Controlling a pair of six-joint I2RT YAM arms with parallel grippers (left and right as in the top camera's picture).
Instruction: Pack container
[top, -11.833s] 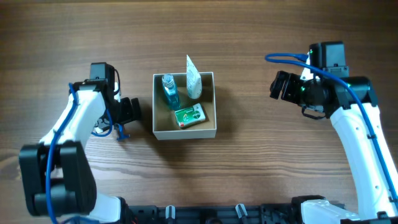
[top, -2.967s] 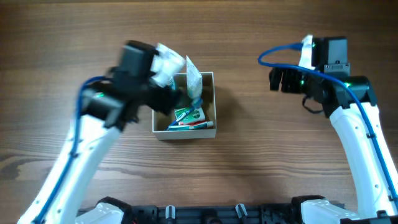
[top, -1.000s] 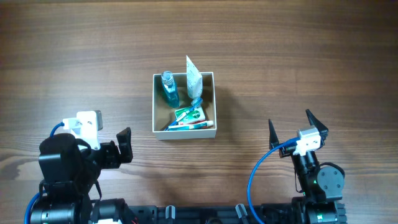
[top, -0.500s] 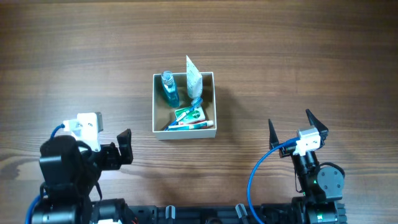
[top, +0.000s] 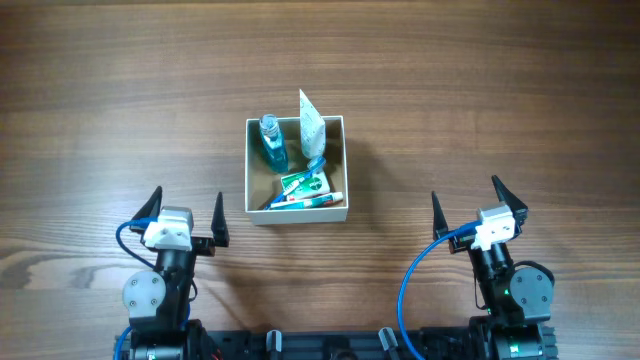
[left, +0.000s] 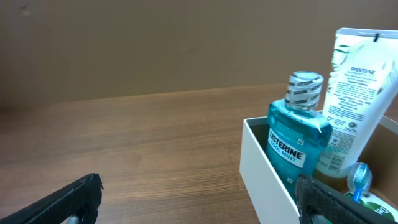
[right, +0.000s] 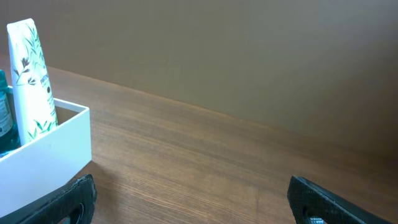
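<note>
Your left jaws stood wide apart and held nothing, raised above the counter (top: 450, 100). Your right jaws were the same, spread wide and empty. I judge that the packing was finished and that both were parked there to be clear of the box. Ahead of the two pairs of jaws, and between them, the container (top: 296, 213) sat close to the left pair and well apart from the right. Inside it, nearest to the jaws, a toothbrush (top: 305, 201) and a green packet (top: 305, 185) lay flat. Beyond these a blue mouthwash bottle (left: 297, 140) stood upright, and a white tube (left: 354, 93) rose above the far wall, probably because it was too long to lie down.
</note>
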